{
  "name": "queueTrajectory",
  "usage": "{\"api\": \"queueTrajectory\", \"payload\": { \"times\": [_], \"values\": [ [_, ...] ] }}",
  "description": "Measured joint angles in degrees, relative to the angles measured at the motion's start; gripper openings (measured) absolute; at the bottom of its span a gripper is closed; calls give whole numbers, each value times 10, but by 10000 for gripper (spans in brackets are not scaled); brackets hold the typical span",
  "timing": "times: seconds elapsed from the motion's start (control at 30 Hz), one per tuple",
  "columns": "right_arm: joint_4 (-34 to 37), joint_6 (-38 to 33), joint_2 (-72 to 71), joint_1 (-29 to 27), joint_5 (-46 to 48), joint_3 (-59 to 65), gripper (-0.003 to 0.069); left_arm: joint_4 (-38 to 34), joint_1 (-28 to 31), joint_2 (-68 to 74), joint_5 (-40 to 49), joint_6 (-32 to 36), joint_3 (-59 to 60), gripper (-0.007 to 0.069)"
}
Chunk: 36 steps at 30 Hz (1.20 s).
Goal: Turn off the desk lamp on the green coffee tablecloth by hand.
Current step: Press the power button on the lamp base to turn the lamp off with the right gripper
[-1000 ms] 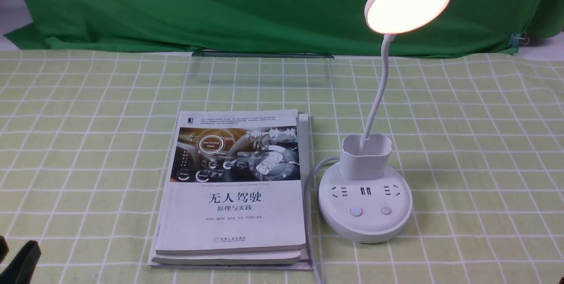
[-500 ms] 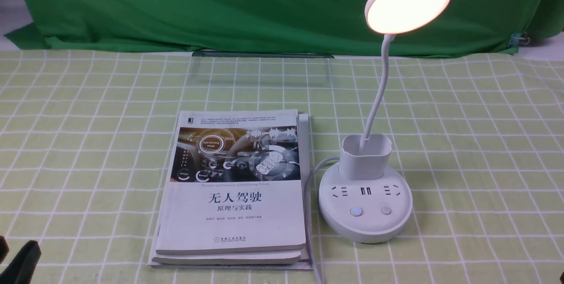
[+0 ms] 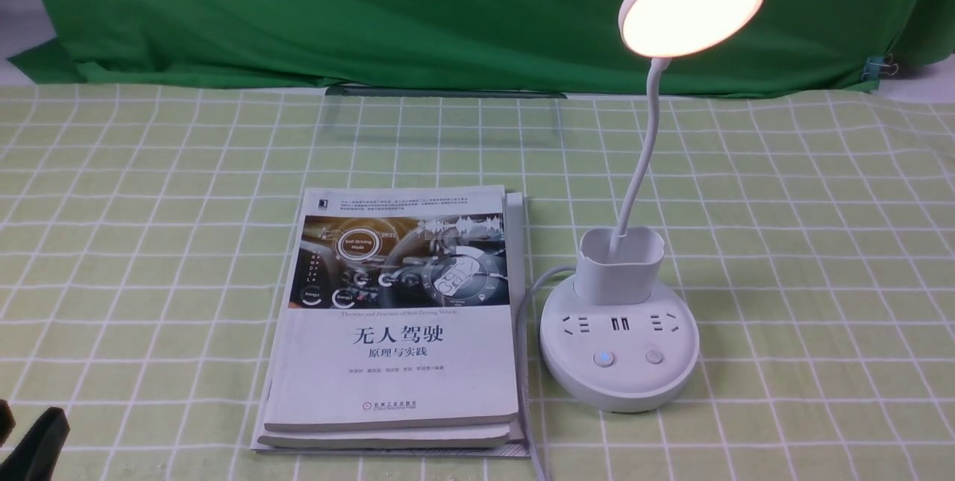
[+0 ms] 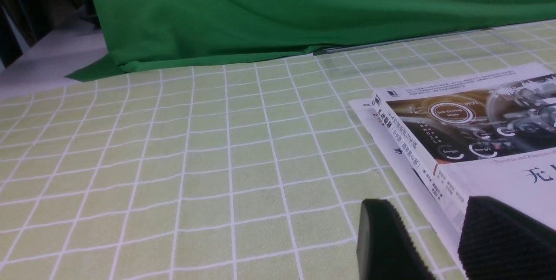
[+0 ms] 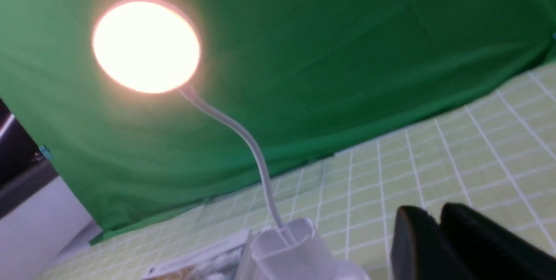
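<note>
Standing on pale yellow-green grid-lined tablecloth surface (image 3: 821,242): white plastic desk lamp (image 3: 619,347), disc head lit. Likely light, may slide; neck bendy. Press round base button (image 3: 603,359) straight down, no grasp. Left fingers (image 4: 386,236) apart, right fingers (image 5: 469,236) nearly together, both empty.

**Lettering on the top book's cover**

The top book (image 3: 395,317) carries the large black title "无人驾驶", with "原理与实践" beneath it. A ring in its cover picture reads "Self-Driving Mode", and smaller rings read "Energy1" and "Energy2". A thin English line begins "Theories and Practices of". The publisher's line and the spine print are too small to read.
</note>
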Motion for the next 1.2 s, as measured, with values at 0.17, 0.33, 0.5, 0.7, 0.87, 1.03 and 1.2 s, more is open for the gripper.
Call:
{"api": "queueTrajectory", "payload": {
  "times": [0.17, 0.33, 0.5, 0.7, 0.87, 1.03, 1.2],
  "values": [
    [1, -72, 129, 28, 189, -145, 43, 0, 0, 0, 0, 0, 0, 242],
    [0, -153, 274, 57, 353, -279, 43, 0, 0, 0, 0, 0, 0, 242],
    [0, -215, 471, 79, 453, -391, 43, 0, 0, 0, 0, 0, 0, 242],
    [-3, -248, 679, 146, 491, -493, 43, 0, 0, 0, 0, 0, 0, 242],
    [-2, -266, 806, 187, 494, -561, 43, 0, 0, 0, 0, 0, 0, 242],
    [-1, -270, 894, 189, 472, -601, 43, 0, 0, 0, 0, 0, 0, 242],
    [-1, -279, 956, 189, 447, -630, 43, 0, 0, 0, 0, 0, 0, 242]
  ]
}}
